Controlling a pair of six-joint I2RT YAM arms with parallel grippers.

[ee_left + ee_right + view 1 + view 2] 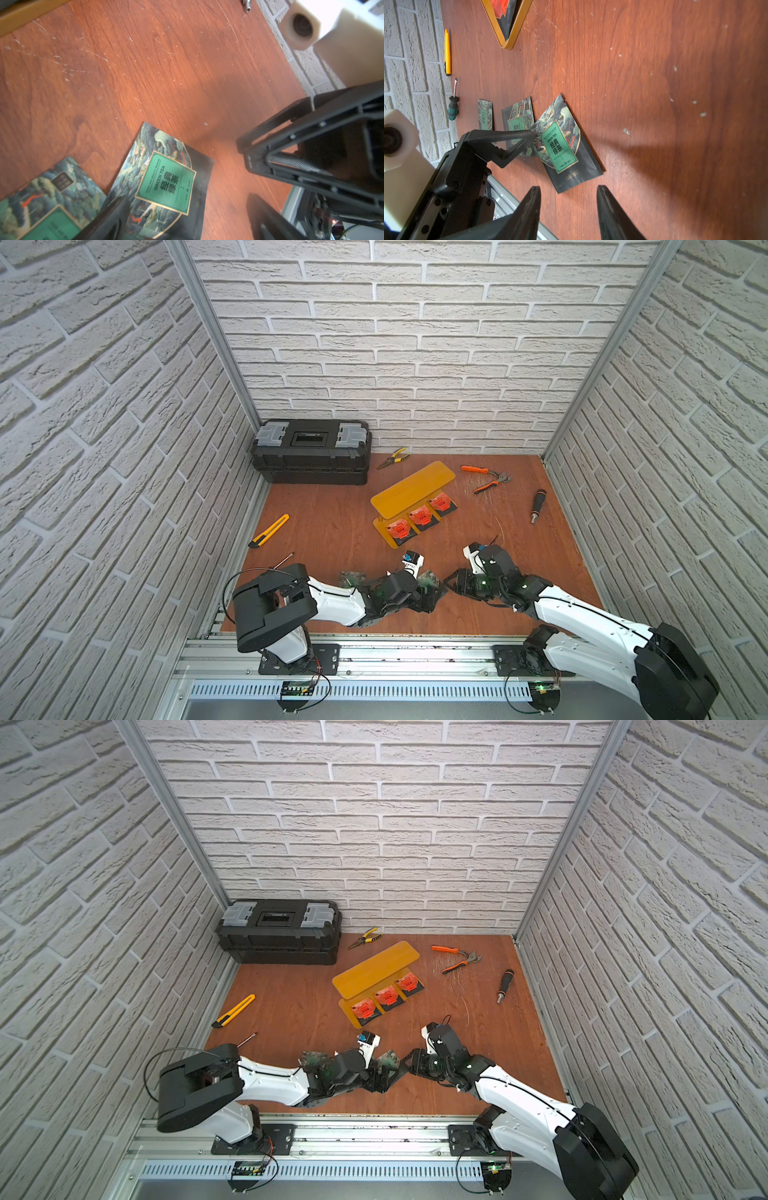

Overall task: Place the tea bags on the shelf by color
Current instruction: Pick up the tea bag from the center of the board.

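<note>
Shelf [411,485] of amber plastic stands on the table [332,522] with three orange tea bags [422,517] in a row on its lower plate. Three green tea bags [562,145] lie flat on the table, well to the robot's side of the shelf. One overlaps a second, and the third lies near that pair but apart from it. Both grippers hang low over them. The left gripper [187,199] is spread wide astride the overlapping bag, with one finger [508,135] at its edge and the other over bare table; I cannot tell if either touches. The right gripper [568,188] faces it, jaws partly apart with nothing between them, tips just short of that bag's corner. Behind the shelf, by the wall, sit a toolbox [311,452], pliers [392,458] and cutters [486,479]. A driver [537,506] lies beyond the shelf's right end in both top views, a knife [269,531] well off its left end.
</note>
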